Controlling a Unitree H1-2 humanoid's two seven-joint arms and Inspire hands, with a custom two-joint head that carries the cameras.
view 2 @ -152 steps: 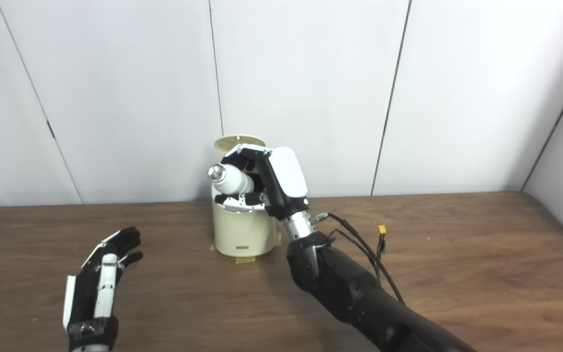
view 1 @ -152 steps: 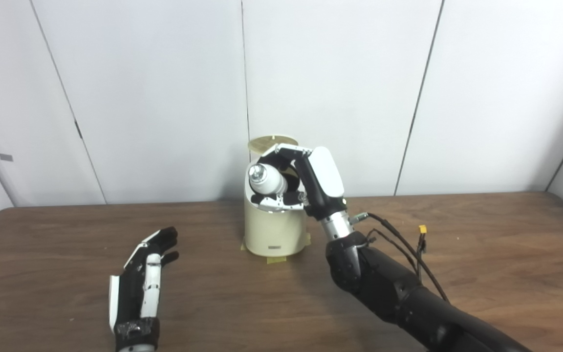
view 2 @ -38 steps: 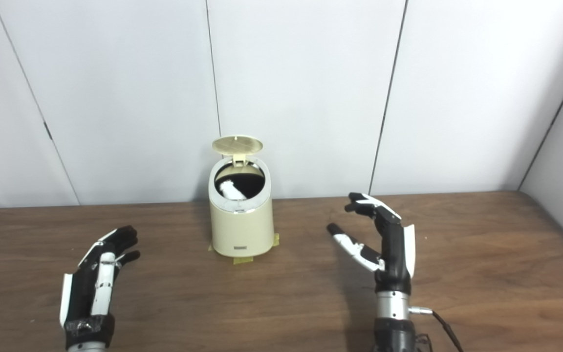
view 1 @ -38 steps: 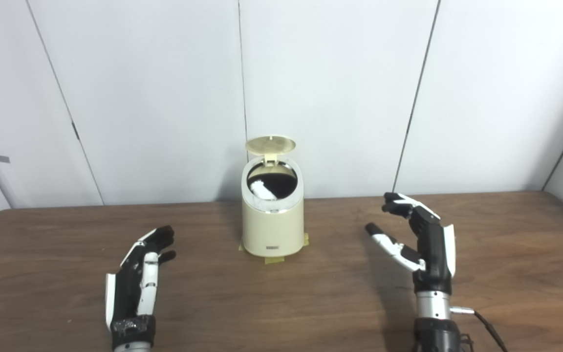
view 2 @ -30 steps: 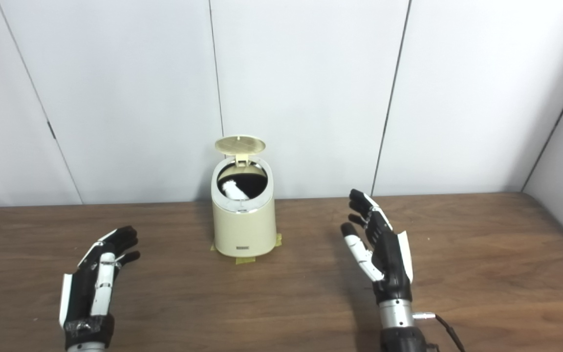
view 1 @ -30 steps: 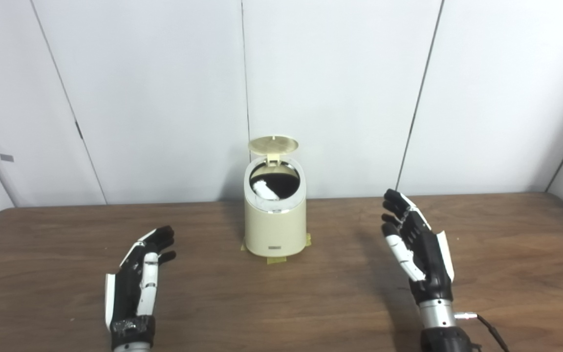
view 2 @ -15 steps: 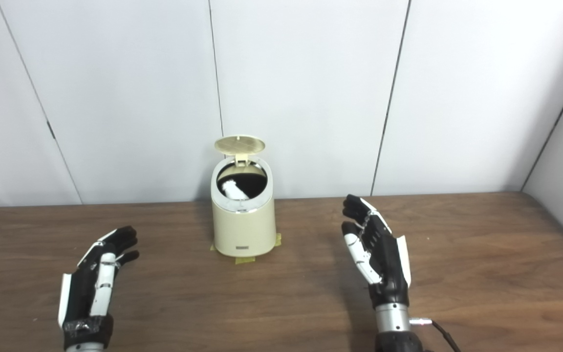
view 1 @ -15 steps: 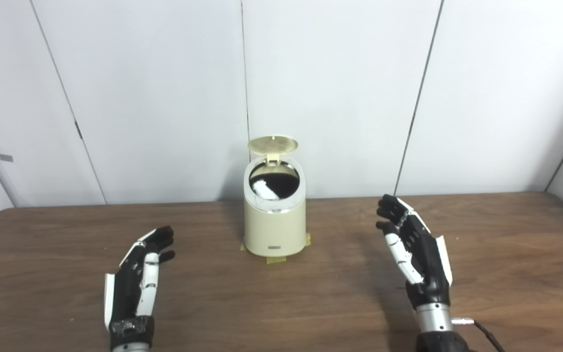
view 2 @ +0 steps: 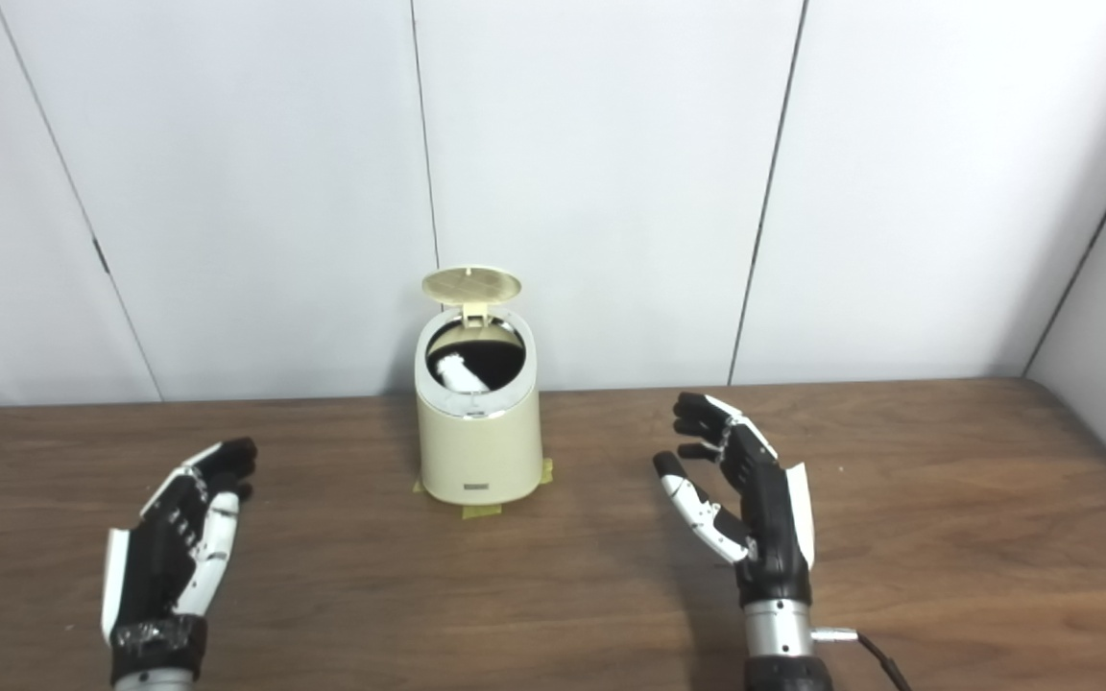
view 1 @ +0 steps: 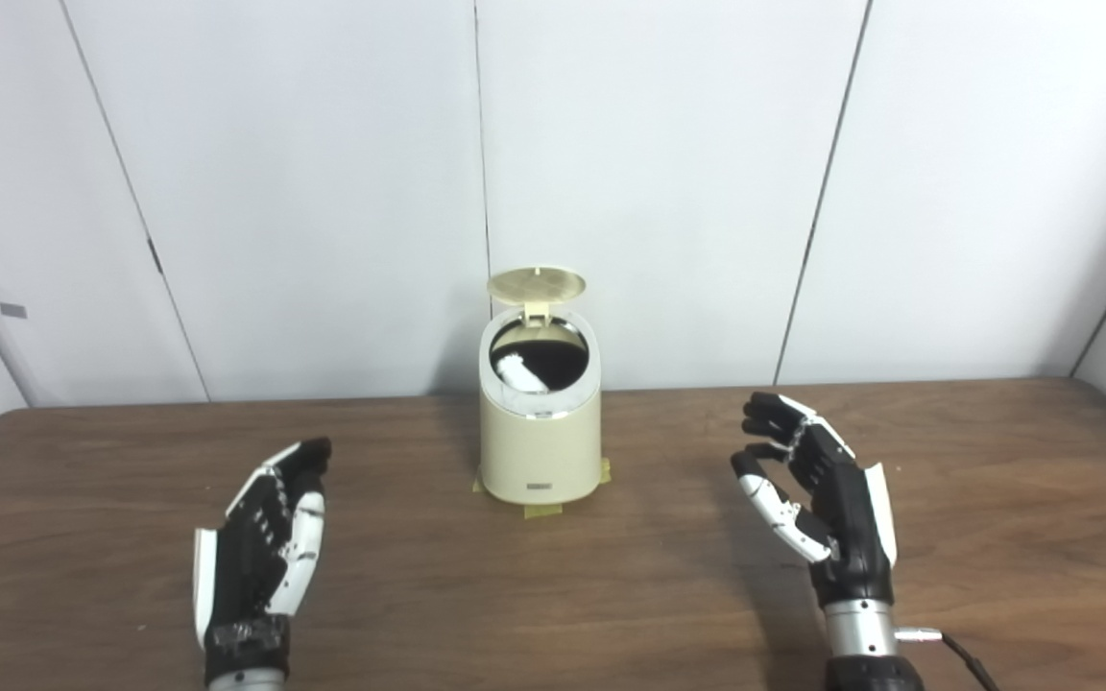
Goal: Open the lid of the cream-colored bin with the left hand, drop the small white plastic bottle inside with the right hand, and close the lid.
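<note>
From my station I saw the left hand [view 1: 260, 542] over the table [view 1: 995, 480] toward its left front corner, fingers stretched out and a little apart, palm empty, pointing away toward the back edge. It touched nothing, and it hung well above the wood. Farther along, at the middle of the table and close to the back edge, the cream-colored bin [view 1: 540, 451] stood upright on a few bits of yellow tape [view 1: 543, 511] that showed at its foot. Its lid [view 1: 536, 284] was tipped up on the rear hinge, standing open above the mouth. Inside the dark opening I could make out the small white plastic bottle [view 1: 517, 373], lying tilted against the left side of the bin's interior; only its upper part showed. Right of the bin and well apart from it, nearer the front edge, my right hand [view 1: 827, 504] was held upright on its wrist, palm turned toward the bin, fingers spread and slightly curled, the thumb out to the side, gripping nothing. A thin cable [view 1: 971, 657] ran off from that wrist toward the front right corner. Behind everything stood a plain white panelled wall [view 1: 668, 173].
</note>
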